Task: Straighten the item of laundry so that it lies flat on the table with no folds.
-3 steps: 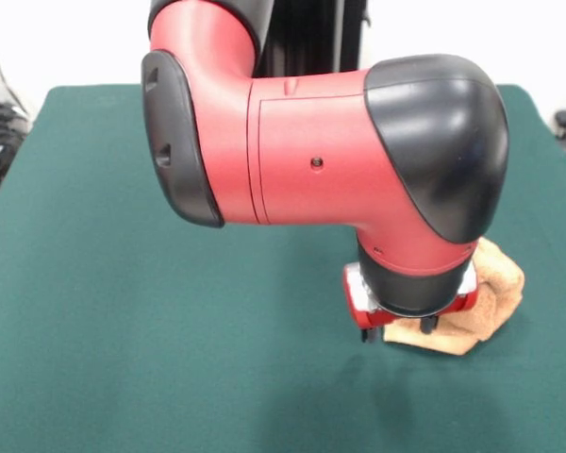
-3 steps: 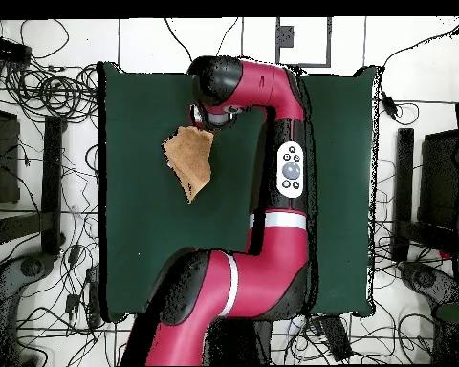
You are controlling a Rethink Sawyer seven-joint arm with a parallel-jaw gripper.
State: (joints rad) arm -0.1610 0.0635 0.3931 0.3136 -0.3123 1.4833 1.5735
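One arm (image 1: pixel 340 160) bent low, hand (image 1: pixel 401 330) on towel (image 1: pixel 481 302)

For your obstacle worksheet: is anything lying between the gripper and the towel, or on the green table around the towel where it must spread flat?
Nothing visible. The gripper sits right at the towel, and the table around it shows only green cloth.

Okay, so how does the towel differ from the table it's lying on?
The towel is tan and looks fluffy; the table is dark green and smooth. The towel is far smaller, covering only a small patch near one edge of the table. The towel is rumpled and folded over itself, while the table's cover lies flat. Both look like fabric surfaces.
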